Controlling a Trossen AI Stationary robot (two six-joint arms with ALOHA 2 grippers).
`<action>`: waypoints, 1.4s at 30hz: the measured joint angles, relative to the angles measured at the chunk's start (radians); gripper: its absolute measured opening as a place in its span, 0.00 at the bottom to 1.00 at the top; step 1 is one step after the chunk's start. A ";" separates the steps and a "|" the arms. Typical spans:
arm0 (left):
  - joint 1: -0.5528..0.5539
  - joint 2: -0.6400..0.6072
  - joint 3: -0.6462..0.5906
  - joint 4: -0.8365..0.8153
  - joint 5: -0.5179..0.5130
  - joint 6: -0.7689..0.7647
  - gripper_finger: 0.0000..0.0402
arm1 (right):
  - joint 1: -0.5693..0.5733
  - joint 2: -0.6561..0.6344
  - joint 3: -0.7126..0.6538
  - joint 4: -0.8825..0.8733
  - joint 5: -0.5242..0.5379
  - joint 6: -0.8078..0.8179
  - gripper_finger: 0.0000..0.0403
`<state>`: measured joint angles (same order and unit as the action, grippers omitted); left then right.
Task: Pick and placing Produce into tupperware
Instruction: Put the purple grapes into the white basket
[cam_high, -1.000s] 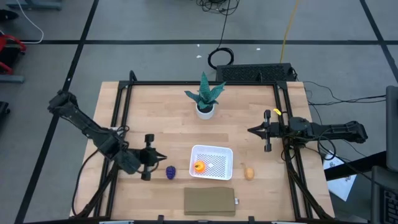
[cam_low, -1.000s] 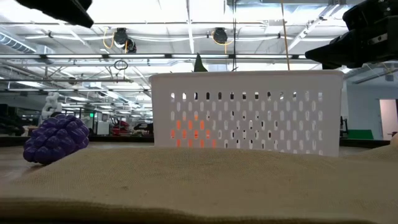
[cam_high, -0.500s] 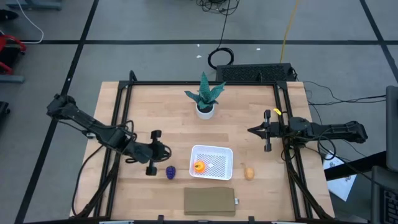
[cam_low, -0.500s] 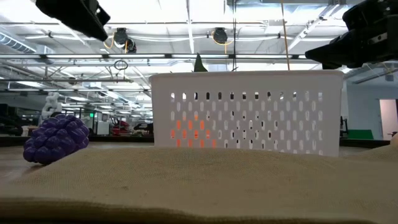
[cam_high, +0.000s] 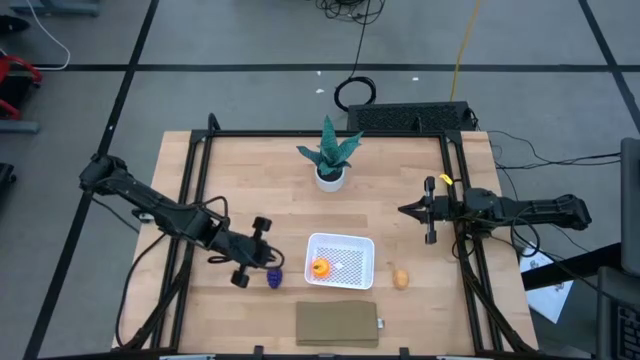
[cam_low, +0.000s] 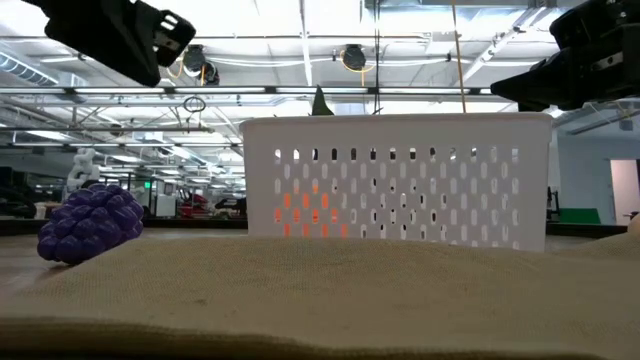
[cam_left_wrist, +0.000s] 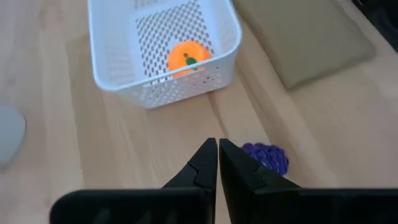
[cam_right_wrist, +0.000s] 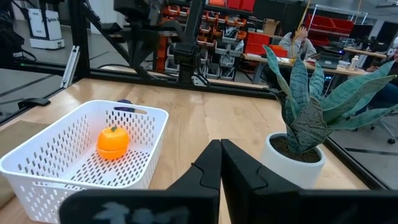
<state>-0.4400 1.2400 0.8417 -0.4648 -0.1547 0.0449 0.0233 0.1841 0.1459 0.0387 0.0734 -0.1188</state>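
The white tupperware (cam_high: 341, 260) sits around the middle of the wooden table, with the round orange piece (cam_high: 320, 267) inside it. The purple bumpy piece (cam_high: 274, 277) lies on the table just left of the tupperware. The tan-yellow oval piece (cam_high: 400, 278) lies to its right. My left gripper (cam_high: 268, 258) is shut and hovers well above the far side of the purple piece (cam_left_wrist: 267, 155), touching nothing. My right gripper (cam_high: 404, 210) is shut and waits at the table's right side, pointing left.
A flat brown slab (cam_high: 337, 323) lies at the near edge, in front of the tupperware. A teal potted plant (cam_high: 330, 155) stands near the far edge. A black frame rail (cam_high: 190, 190) runs along the table's sides. Bare wood lies between the plant and the tupperware.
My left gripper has moved toward the table's right, closer to the purple piece and the tupperware, and has turned so that its fingers slant toward the near edge. The produce and the tupperware have stayed put.
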 joint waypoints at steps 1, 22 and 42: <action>0.000 0.000 0.000 0.003 0.001 0.032 0.05 | 0.000 0.000 0.000 0.000 0.000 -0.001 0.00; 0.002 0.000 0.000 0.072 0.150 0.238 0.42 | 0.000 0.000 0.000 0.000 0.000 -0.002 0.00; -0.043 0.135 0.000 0.073 -0.073 0.463 0.97 | 0.000 0.017 0.000 -0.002 0.000 0.002 0.00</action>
<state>-0.4830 1.3748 0.8413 -0.3916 -0.2277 0.5079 0.0235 0.2012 0.1459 0.0372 0.0738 -0.1169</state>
